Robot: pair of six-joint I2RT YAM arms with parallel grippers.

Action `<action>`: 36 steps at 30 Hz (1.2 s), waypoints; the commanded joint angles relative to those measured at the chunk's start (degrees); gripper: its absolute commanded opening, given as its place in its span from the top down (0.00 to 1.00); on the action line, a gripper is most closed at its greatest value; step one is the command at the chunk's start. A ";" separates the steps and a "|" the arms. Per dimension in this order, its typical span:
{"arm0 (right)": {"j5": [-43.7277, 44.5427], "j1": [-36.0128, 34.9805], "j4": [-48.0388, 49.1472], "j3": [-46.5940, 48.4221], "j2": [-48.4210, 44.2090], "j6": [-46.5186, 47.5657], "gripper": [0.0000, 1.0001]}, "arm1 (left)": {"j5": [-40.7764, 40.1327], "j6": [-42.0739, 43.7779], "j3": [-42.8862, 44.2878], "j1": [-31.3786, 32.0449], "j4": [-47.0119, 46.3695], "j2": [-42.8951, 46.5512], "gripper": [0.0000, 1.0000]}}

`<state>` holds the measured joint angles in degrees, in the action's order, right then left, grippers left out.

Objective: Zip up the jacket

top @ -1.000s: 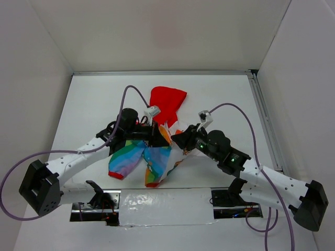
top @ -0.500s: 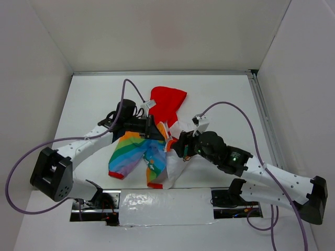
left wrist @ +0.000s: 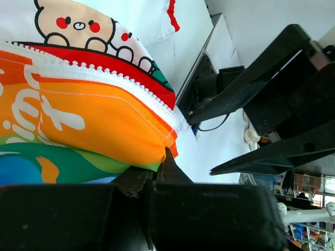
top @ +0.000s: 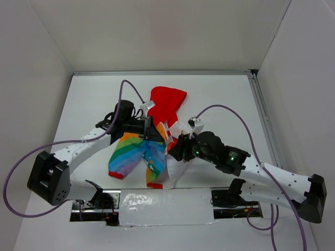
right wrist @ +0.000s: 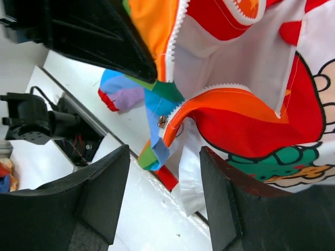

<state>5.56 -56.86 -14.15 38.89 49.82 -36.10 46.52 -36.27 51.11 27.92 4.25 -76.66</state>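
- White table (top: 94, 94) fills the floor of the view, boxed in by plain white walls (top: 157, 31), with a metal rail (top: 264, 115) running along its right edge.
- Both arms crowd the middle: the left arm (top: 78, 151) reaches in from the near left and the right arm (top: 272, 175) from the near right, their wrists almost meeting over the cloth.
- The jacket (top: 138, 154) lies mid-table between them, rainbow side to the left, white lining showing on the right, front open, red hood (top: 167, 102) pointing at the far wall.
- A silver taped strip (top: 162, 201) lies along the near edge between the bases.
- Purple cables (top: 131, 89) loop above each arm.
- Left gripper (left wrist: 157, 167): jaws pressed together, pinching the orange zip edge of the jacket.
- Right gripper (right wrist: 165, 151): fingers (right wrist: 99, 193) spread wide apart, hovering just beside the other front edge, clamping nothing.
- White zipper teeth (right wrist: 175, 42) line both edges, well parted; a small metal piece (right wrist: 163, 121) sits at one orange corner.
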 commanded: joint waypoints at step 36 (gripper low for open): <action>-4.18 5.80 14.77 -3.12 4.16 -7.32 1.00 | 2.26 0.58 -0.05 0.64 -3.20 1.51 1.00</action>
<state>-1.65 -51.46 -2.61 36.97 58.67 -45.06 47.79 -36.34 49.71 28.27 2.55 -76.69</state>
